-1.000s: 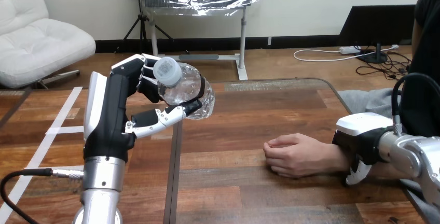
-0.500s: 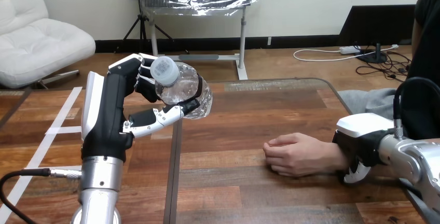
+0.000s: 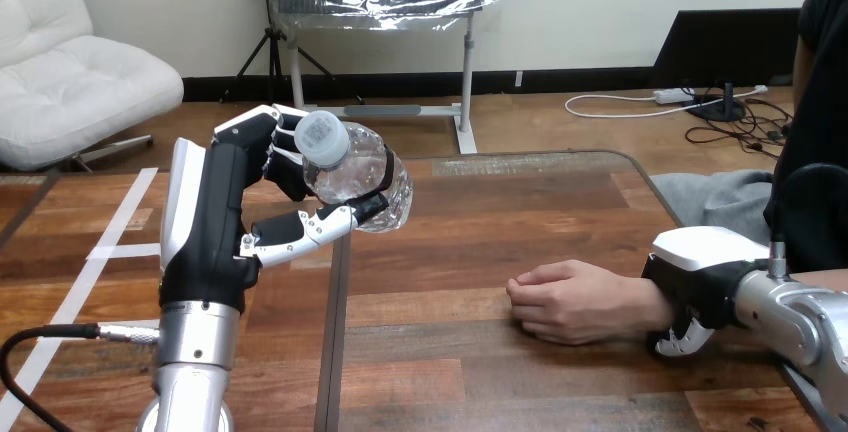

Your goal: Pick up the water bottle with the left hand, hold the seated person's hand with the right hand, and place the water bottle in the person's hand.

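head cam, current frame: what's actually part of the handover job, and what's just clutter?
In the job:
- water bottle, held off the table in the left hand
- person's hand, a loose fist resting on the table
- right hand, curled on the person's wrist

Just lying about:
- white tape strips on the table's left part

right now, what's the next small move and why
Probably swing the left hand with the water bottle right, toward the person's hand: the bottle is held above the table, the right hand is curled round the person's wrist, and the two are far apart.
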`<state>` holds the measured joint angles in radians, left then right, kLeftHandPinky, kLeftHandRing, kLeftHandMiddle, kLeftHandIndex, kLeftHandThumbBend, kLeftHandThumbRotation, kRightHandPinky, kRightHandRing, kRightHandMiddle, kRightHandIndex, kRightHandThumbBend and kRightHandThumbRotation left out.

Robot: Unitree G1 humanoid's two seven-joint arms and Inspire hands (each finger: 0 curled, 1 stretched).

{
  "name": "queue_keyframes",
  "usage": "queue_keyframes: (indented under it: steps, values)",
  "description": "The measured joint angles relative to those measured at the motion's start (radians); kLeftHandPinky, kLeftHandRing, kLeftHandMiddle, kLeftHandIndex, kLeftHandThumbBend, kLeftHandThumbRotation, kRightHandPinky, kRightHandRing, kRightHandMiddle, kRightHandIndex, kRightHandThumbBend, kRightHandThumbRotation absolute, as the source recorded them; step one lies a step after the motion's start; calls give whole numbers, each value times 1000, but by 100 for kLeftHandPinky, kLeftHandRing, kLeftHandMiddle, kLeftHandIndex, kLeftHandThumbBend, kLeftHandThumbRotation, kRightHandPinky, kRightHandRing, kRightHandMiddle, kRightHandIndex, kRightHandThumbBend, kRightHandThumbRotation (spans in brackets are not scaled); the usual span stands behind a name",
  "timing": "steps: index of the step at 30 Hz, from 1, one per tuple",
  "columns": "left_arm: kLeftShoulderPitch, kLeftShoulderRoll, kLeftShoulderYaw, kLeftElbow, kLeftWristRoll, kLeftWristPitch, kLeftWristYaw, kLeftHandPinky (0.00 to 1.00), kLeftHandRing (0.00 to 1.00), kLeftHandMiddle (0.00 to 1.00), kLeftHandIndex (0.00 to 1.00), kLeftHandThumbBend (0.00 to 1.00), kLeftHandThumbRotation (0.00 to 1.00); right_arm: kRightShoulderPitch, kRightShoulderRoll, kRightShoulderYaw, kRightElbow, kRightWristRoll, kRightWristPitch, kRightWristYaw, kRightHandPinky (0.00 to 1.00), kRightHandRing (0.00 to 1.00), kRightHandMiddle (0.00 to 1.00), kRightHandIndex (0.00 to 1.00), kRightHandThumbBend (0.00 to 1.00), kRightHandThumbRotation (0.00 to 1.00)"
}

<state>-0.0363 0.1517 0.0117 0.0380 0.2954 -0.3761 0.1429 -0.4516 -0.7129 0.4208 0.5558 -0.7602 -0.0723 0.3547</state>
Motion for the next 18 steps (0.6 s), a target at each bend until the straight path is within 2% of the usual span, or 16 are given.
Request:
queue_keyframes:
  steps: [7, 18]
  values:
    - [0, -1, -1, 0, 7, 11, 0, 34, 36, 41, 51, 58, 0, 1, 0, -18, -1, 25, 7, -1, 20, 30, 41, 43, 66, 0]
    - [-5, -3, -5, 0, 10, 14, -10, 33, 36, 41, 51, 57, 0, 1, -5, -43, 0, 44, -25, -33, 17, 26, 35, 38, 70, 0]
